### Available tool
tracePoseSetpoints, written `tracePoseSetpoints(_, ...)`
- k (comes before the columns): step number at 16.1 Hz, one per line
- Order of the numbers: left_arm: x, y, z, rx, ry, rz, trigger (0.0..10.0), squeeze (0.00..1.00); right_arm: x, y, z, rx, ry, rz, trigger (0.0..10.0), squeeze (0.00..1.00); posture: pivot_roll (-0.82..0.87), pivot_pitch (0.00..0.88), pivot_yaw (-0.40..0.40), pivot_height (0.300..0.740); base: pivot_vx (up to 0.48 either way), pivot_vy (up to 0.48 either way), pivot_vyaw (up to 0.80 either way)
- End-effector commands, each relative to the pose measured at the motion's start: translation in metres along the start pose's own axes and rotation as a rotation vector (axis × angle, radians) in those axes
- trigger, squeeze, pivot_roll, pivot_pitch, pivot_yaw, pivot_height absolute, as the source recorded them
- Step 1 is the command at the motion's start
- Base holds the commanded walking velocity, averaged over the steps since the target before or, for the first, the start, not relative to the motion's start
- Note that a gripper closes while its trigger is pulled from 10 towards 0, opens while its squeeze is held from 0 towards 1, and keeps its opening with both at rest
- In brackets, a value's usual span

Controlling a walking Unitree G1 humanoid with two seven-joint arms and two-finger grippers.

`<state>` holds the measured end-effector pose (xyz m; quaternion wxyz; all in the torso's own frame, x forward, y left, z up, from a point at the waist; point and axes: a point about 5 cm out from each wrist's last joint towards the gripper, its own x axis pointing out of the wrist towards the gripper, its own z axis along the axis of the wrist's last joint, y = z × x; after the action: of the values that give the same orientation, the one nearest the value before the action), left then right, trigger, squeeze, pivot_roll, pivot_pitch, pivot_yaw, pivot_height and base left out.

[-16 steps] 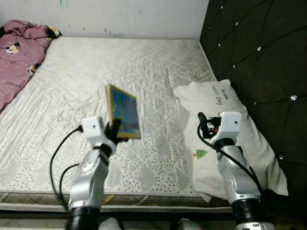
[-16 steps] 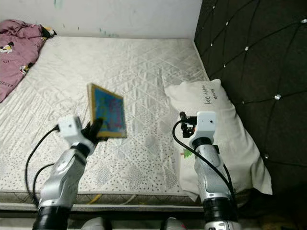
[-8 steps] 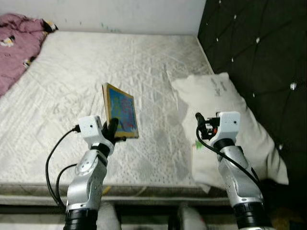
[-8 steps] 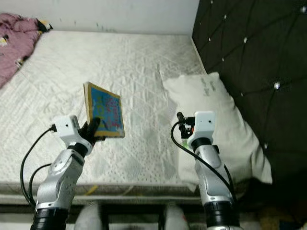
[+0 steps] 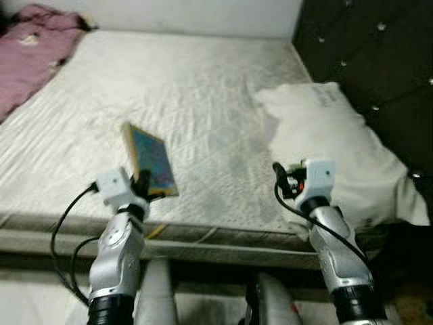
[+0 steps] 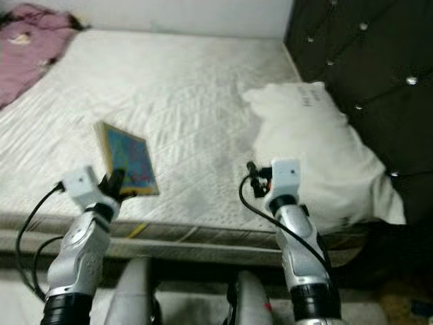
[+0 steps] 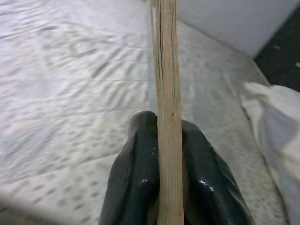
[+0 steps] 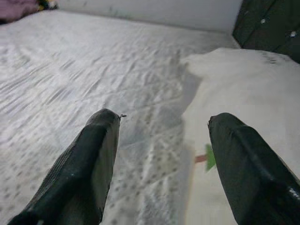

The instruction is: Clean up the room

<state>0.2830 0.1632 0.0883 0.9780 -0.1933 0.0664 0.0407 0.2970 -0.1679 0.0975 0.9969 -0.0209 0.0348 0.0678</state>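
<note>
Camera backed off the bed (image 5: 203,88), mattress edge now in view. Left gripper (image 5: 142,184) still pinches the picture book (image 5: 150,160) upright above it; right gripper (image 8: 161,159) wide, empty. Carry-off likely underway.

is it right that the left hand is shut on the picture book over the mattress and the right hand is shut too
Not quite. The left hand is shut on the picture book over the mattress, but the right hand is open, its fingers spread apart, as the right wrist view shows.
</note>
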Motion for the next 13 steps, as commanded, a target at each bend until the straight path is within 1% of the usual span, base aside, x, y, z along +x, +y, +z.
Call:
tracePoseSetpoints(1, 0.0034, -0.0110, 0.0088, -0.011, -0.035, -0.038, 10.0, 0.00, 0.0026, -0.0004, 0.0029, -0.013, -0.009, 0.004, 10.0, 0.00, -0.01, 0.063, -0.040, 0.621, 0.000, 0.000, 0.00)
tracePoseSetpoints(6, 0.0050, -0.0107, 0.0095, -0.018, -0.040, -0.031, 10.0, 0.00, 0.0066, 0.0022, 0.0043, -0.021, -0.015, 0.016, 10.0, 0.00, 0.00, 0.066, -0.043, 0.621, 0.000, 0.000, 0.00)
tracePoseSetpoints(11, 0.0090, -0.0118, 0.0131, -0.032, -0.053, -0.035, 10.0, 0.00, 0.0074, 0.0041, 0.0042, -0.022, -0.020, 0.023, 10.0, 0.00, -0.01, 0.065, -0.043, 0.567, 0.000, 0.000, 0.00)
tracePoseSetpoints(13, 0.0114, -0.0149, 0.0143, -0.054, -0.057, -0.059, 10.0, 0.00, 0.0077, 0.0033, 0.0045, -0.027, -0.021, 0.019, 10.0, 0.00, -0.01, 0.063, -0.044, 0.567, 0.000, 0.000, 0.00)
